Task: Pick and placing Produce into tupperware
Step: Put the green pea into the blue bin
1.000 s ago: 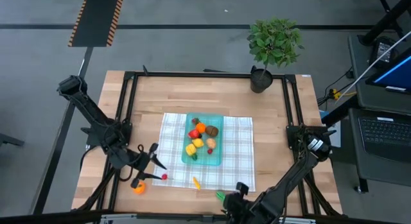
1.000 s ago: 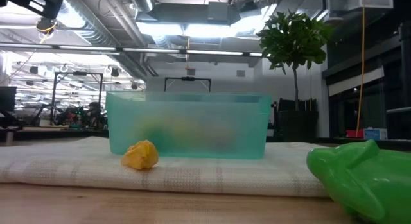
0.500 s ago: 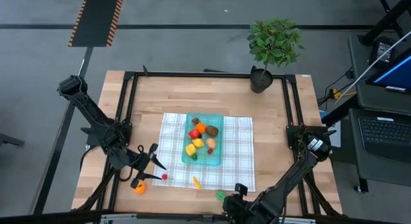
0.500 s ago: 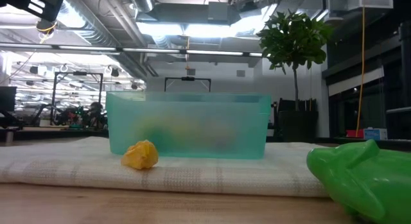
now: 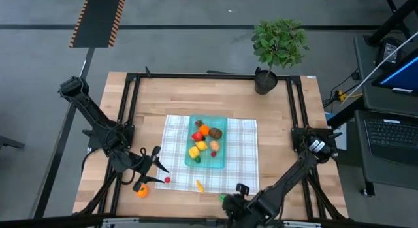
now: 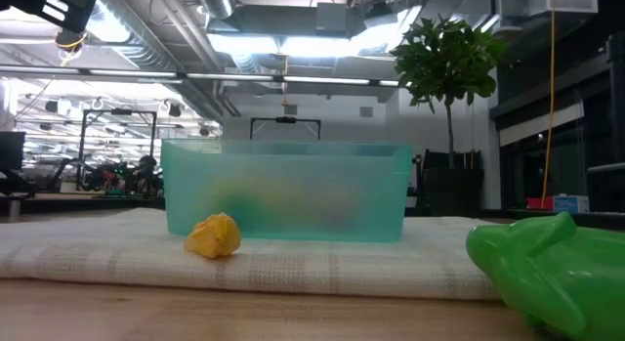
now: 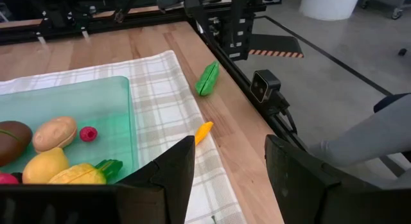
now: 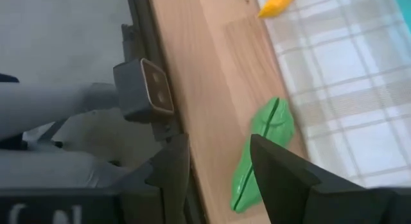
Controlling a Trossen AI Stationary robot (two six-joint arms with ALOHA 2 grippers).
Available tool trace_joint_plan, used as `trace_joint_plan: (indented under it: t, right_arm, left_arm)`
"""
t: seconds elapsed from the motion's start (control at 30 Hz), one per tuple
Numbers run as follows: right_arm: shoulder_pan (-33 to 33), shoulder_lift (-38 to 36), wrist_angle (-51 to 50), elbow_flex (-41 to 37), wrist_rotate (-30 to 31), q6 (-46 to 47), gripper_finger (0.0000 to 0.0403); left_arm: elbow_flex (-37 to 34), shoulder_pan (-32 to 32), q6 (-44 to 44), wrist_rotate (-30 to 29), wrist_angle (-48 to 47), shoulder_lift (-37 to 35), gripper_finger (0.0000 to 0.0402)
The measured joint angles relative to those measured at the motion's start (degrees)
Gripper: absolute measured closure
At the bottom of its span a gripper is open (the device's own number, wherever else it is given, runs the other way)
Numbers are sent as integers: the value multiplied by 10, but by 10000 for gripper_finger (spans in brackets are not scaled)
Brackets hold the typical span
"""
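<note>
The teal tupperware (image 5: 206, 144) stands on a checked cloth (image 5: 240, 156) and holds several produce pieces (image 7: 54, 133). Loose produce lies near the table's front edge: a green pod (image 8: 262, 153), a yellow piece (image 5: 199, 185) on the cloth, a small red piece (image 5: 167, 180) and an orange piece (image 5: 141, 191). My right gripper (image 8: 215, 169) is open above the green pod, its fingers either side of the pod's near end and not touching it. My left gripper (image 7: 225, 179) hangs open left of the cloth, with nothing between its fingers. In the low view the pod (image 6: 547, 268) looms at the right.
A potted plant (image 5: 277, 48) stands at the table's far right corner. A black frame rail (image 5: 130, 110) runs around the table's edges, with a small camera block (image 8: 144, 89) on it near the pod. Bare wood shows around the cloth.
My right gripper has come down slightly over the green pod, and has turned a little. The produce and the tupperware have stayed where they were.
</note>
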Motion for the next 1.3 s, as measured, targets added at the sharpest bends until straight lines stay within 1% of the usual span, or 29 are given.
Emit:
trace_joint_plan:
  t: [0.27,0.37,0.6,1.1,1.3]
  right_arm:
    - [-12,8,-2,0,0,13,237]
    - [-14,21,-4,0,-1,35,237]
    - [-17,55,-5,-1,-26,58,237]
    - [-19,97,-3,0,-28,58,237]
    - [-23,97,0,10,-50,58,237]
  left_arm:
    - [0,0,0,0,0,0,223]
    - [0,0,0,0,-1,0,223]
    - [0,0,0,0,-3,0,223]
    - [0,0,0,0,-8,0,223]
    - [0,0,0,0,-12,0,223]
